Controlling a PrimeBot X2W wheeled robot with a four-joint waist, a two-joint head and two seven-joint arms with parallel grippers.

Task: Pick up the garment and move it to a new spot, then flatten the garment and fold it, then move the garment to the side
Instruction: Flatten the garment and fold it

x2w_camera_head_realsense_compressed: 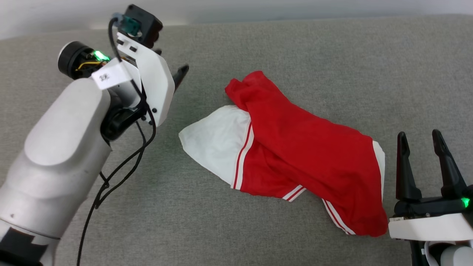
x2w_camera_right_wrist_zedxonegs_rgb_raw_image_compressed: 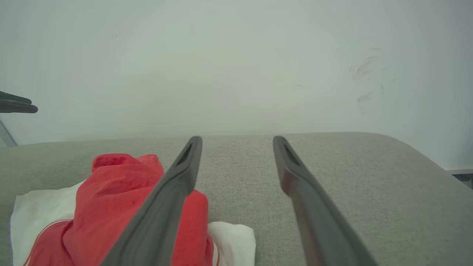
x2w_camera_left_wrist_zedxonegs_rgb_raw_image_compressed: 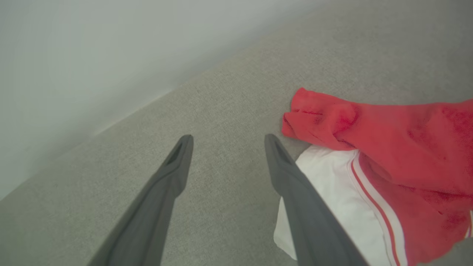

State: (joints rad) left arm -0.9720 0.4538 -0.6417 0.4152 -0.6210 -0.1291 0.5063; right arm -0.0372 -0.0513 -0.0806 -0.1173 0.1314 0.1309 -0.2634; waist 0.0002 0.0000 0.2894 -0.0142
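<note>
Well, on the left the left gripper [x2w_camera_left_wrist_zedxonegs_rgb_raw_image_compressed: 228,137] hangs over the grey cushion [x2w_camera_head_realsense_compressed: 295,44], fingers spread wide and empty. The shirt [x2w_camera_head_realsense_compressed: 306,155], red with white sleeves, lies crumpled mid-cushion, seemingly folded over itself. At right, the right gripper [x2w_camera_head_realsense_compressed: 419,133] sits just beside it, fingers apart, holding nothing.

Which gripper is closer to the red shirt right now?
Right. The right gripper is open close beside the garment, at its right end; the left gripper hovers open beyond its left end, farther off.
</note>
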